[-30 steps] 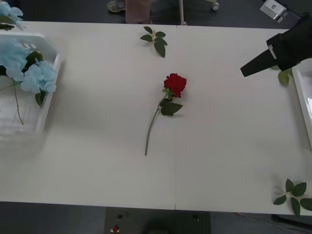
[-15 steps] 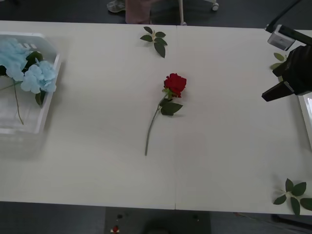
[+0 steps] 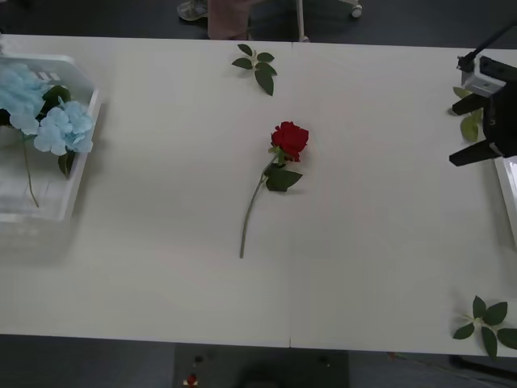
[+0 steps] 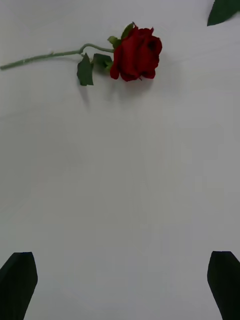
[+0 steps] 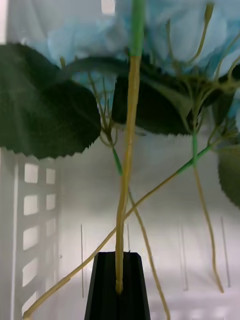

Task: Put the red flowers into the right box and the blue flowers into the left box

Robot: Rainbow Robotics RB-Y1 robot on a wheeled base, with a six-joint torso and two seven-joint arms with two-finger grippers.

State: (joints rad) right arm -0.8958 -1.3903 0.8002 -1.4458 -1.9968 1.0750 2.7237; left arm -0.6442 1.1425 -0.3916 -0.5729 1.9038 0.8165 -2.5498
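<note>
I am looking down at a white table (image 3: 161, 299) from above my arms. One red flower (image 3: 290, 140) lies near the middle of the table, its dark bloom toward the far side and its thin green stem trailing back toward me. At the left edge sits the left box (image 3: 81, 174), a translucent white box with slotted walls, and blue flowers (image 3: 65, 128) already lie in it, their pale fluffy heads against the far end. At the right edge I see only the rim of the right box (image 3: 506, 182). My right gripper (image 3: 477, 155) hangs at that right edge, well apart from the rose; through its wrist camera its two dark fingers (image 4: 18, 282) stand wide apart at the corners with nothing between them, and the rose lies ahead across bare table. My left gripper (image 5: 119, 287) is over the left box, its black fingers pressed together on the long stem of one of the blue flowers, with leaves and blue clusters beyond. Loose leaf sprigs (image 3: 257, 66) lie on the table and are not my concern. I judge the rose to be the step in hand: the right arm needs to travel inward to it, then close on stem or bloom.
</note>
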